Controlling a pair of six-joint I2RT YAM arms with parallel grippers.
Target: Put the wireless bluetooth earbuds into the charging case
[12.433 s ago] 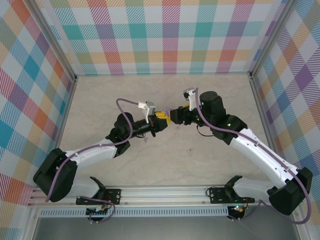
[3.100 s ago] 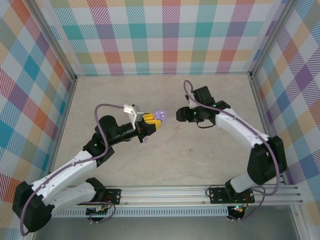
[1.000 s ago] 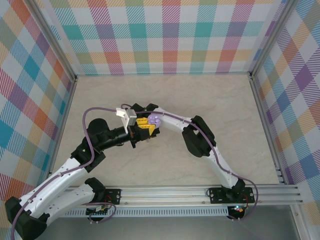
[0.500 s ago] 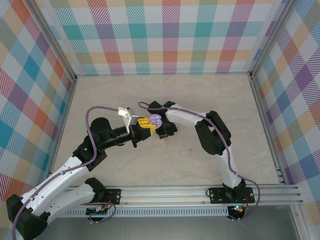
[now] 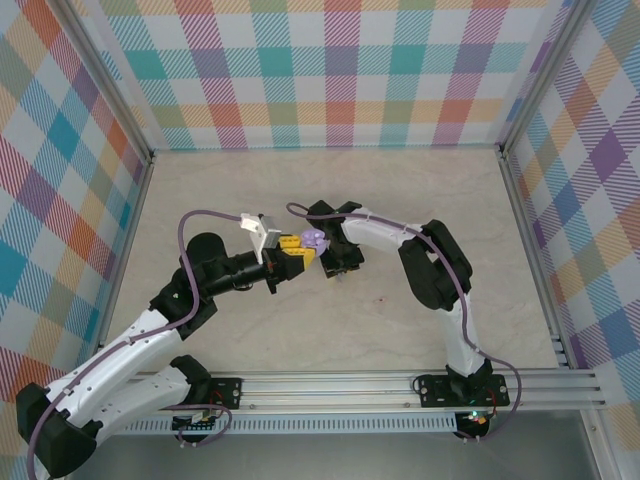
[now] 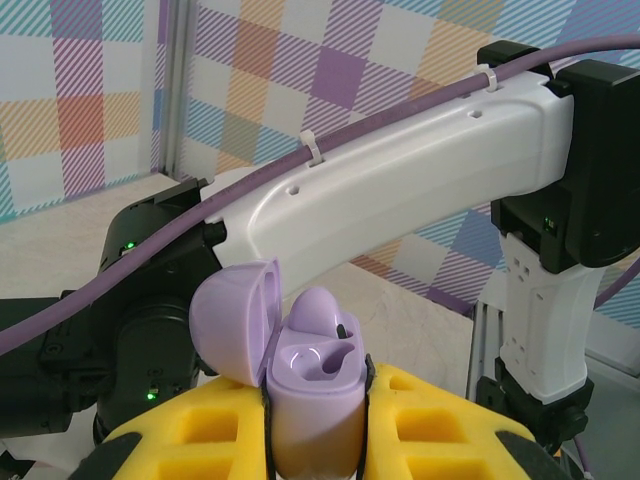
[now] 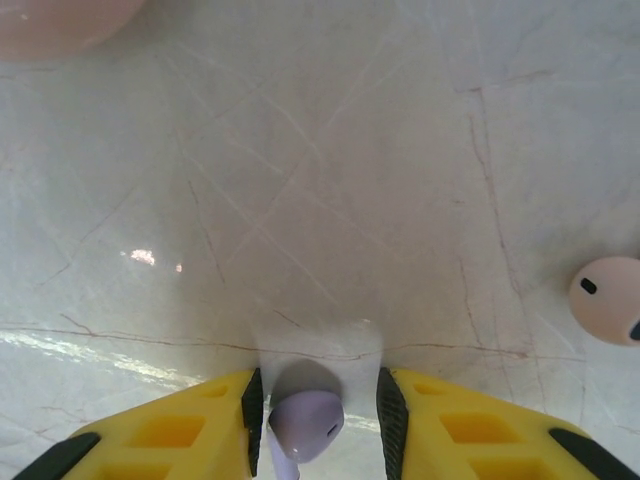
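Left gripper is clamped on the charging case, with one yellow finger against each side of the body. From the left wrist view, note that the case stands upright with its lid swung open to the left. A rounded purple piece with a dark spot, apparently the seated earbud, stands in the far socket, while the near socket faces you as a hollow. Behind the case, the white link of the right arm crosses the view. Right gripper is part open around the earbud, whose rounded purple head sits between the two yellow pads, closer to the left one. The right wrist view also shows the marbled table below this earbud and a pink disc lying at the right edge. In the top external view, locate the left gripper with the charging case at its tips, and the right gripper just beside the case, on its right. At that range you cannot make out the earbud between the pads, and you cannot tell whether the gripper touches the case.
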